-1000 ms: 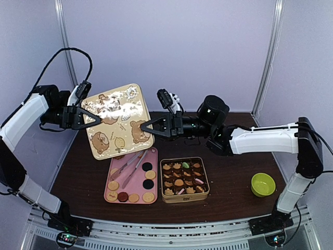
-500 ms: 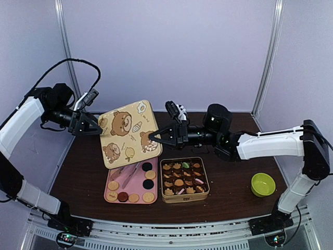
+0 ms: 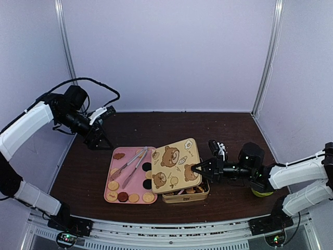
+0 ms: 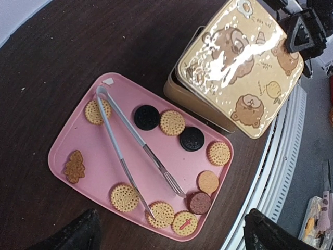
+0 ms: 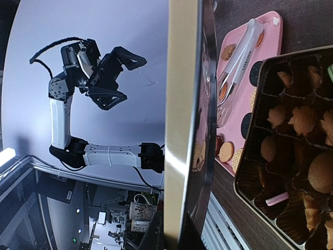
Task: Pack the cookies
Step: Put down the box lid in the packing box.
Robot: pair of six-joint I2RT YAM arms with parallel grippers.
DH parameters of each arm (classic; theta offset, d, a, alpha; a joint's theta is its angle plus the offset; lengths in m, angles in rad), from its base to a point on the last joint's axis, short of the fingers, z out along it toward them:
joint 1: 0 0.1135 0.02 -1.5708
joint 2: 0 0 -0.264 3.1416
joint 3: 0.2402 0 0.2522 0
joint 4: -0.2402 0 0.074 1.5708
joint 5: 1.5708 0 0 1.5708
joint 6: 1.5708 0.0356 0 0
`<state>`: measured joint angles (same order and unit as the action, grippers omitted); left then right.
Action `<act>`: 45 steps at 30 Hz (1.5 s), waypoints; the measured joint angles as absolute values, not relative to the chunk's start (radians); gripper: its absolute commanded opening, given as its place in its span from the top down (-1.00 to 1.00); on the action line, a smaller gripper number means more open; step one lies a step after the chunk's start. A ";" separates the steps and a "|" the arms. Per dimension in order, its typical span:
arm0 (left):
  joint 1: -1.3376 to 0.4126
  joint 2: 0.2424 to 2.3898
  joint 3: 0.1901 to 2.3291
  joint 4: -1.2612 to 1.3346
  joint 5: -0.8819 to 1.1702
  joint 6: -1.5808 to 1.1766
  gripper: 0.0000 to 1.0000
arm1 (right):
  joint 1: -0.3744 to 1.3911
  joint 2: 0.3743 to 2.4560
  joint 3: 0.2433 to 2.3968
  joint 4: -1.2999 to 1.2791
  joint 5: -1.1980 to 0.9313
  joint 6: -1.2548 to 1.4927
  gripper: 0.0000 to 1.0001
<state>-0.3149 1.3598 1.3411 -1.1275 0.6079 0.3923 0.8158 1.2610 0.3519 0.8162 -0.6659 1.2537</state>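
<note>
No legible text; tiny lettering on bear-print lid (image 4: 239,67) (near top edge) too small to read.

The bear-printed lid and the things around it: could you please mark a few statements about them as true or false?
1. The right gripper grips the yellow bear-printed lid by its edge. True.
2. The lid lies flat, fully closing the square gold tin. False: it is tilted over the tin, and cookies inside show.
3. The metal tongs lie on the pink tray. True.
4. The left gripper holds the tongs. False: its jaws are open and empty, away from the tray.
</note>
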 measured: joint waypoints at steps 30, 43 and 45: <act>-0.743 1.814 1.388 -0.913 0.360 0.483 -0.96 | 0.752 1.159 0.172 0.712 -0.590 1.230 0.04; -0.788 1.871 1.404 -0.884 0.381 0.465 -0.88 | 0.752 1.007 0.405 0.007 -0.494 0.963 -0.21; -0.788 1.871 1.412 -0.884 0.389 0.464 -0.88 | 0.752 1.034 0.419 -0.059 -0.483 0.932 -0.21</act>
<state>-0.7876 1.8706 1.4120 -0.8845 0.3885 0.4641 0.7521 1.0336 0.4194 -0.0593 -0.4828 0.9318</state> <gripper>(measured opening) 0.938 0.602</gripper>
